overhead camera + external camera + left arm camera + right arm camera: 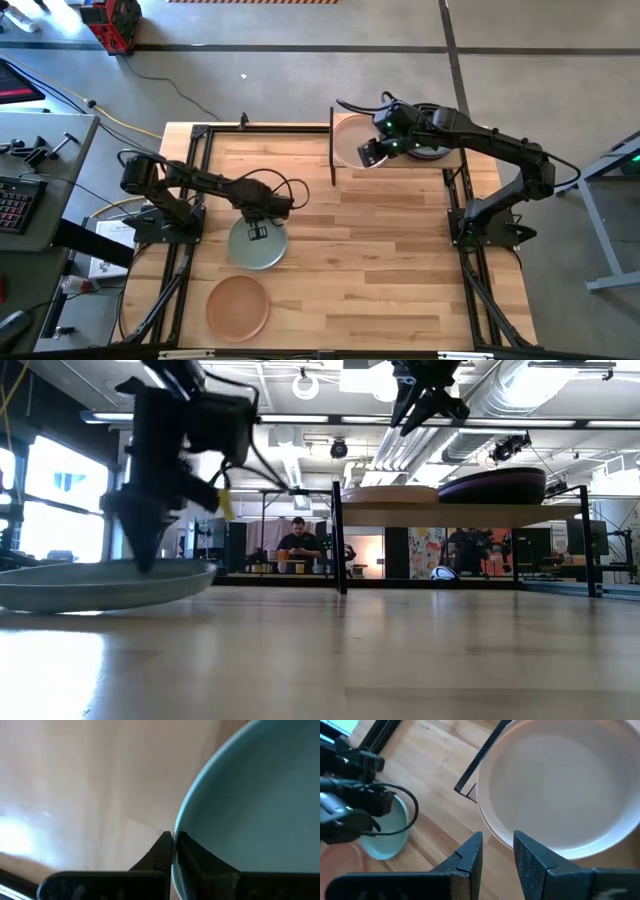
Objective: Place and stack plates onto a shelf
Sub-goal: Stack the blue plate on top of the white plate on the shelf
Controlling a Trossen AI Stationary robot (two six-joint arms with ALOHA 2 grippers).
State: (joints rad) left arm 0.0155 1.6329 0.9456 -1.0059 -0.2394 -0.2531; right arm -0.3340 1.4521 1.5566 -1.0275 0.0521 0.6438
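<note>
A sage green plate lies near the table's left side, and my left gripper is shut on its rim. A terracotta plate rests flat on the table near the front edge. The shelf, at the far right, carries a beige plate stacked on another plate, with a purple plate beside them. My right gripper hangs open above the beige plate, touching nothing. My left gripper pinches the sage plate's rim on the plate's far side, one finger inside the plate and one outside. The fingers come from above, pointing steeply down. The plate sits nearly level, low at the table; I cannot tell whether it is lifted clear.
Black metal posts hold the shelf above the table. Black frame rails run along the table's left and right sides. Bare wood lies between the plates and the shelf. A person sits far off in the room behind.
</note>
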